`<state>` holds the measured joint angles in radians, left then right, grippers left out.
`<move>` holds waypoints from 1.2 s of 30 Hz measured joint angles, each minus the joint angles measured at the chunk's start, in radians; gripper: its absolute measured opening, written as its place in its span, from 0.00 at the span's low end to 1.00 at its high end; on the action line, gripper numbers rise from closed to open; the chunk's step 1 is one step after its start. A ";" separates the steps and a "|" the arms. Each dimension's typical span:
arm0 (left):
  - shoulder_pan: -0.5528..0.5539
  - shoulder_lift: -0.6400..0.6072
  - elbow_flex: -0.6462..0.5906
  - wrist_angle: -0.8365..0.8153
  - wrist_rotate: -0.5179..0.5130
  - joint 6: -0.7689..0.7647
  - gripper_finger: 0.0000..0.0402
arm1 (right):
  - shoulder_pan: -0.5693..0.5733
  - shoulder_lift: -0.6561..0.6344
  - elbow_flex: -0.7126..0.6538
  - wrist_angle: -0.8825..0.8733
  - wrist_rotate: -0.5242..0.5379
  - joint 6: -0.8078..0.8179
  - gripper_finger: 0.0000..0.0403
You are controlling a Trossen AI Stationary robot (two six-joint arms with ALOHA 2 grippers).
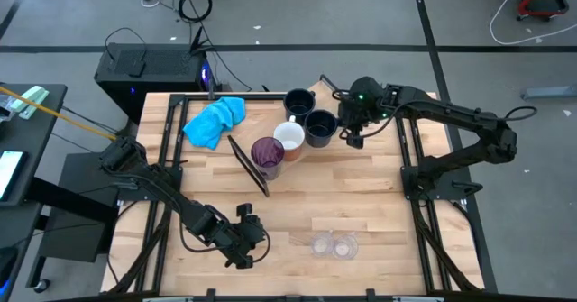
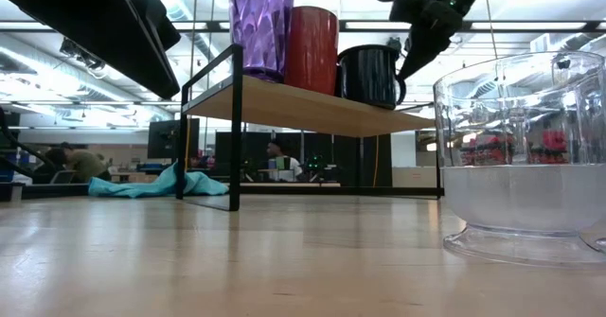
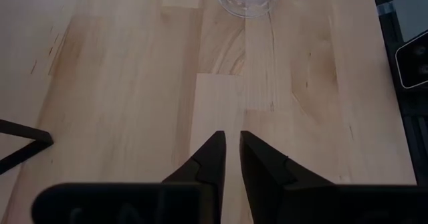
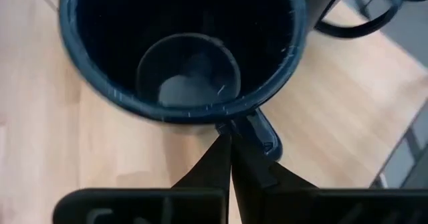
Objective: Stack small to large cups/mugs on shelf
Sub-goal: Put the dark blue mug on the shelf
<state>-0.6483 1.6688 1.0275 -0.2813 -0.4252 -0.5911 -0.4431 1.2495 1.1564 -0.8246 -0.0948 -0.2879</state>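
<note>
Dark navy glazed ceramic, the round mug with a handle (image 1: 321,127) is sitting on the light wooden shelf board with thin black metal frame ends (image 1: 361,162), and the right gripper (image 1: 352,138) is holding its empty fingers (image 4: 221,158) together next to that mug's handle, just beside the rim. No writing is showing on any cup. A second dark navy mug (image 1: 298,103) is standing just behind the first, and a white mug (image 1: 289,138) is touching the first mug's other side. Beside the white mug, a purple translucent tumbler (image 1: 267,157) is standing upright. Two small clear plastic cups (image 1: 333,245) are resting on the plank table (image 1: 207,275), well apart from the mugs. The left gripper (image 1: 250,244) is hovering near those clear cups, its fingers (image 3: 208,158) slightly parted and gripping nothing.
</note>
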 joint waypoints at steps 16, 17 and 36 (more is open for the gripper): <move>-0.001 0.000 0.000 0.000 0.004 -0.008 0.12 | 0.001 -0.001 0.000 -0.096 -0.056 0.087 0.04; -0.001 0.000 0.000 0.000 0.004 -0.008 0.12 | 0.003 -0.001 0.000 -0.101 -0.086 0.104 0.04; -0.001 0.000 0.000 0.000 0.004 -0.027 0.12 | 0.171 0.000 -0.085 0.106 0.028 0.137 0.03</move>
<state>-0.6491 1.6688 1.0275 -0.2813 -0.4213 -0.6178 -0.2722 1.2499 1.0714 -0.7185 -0.0666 -0.1505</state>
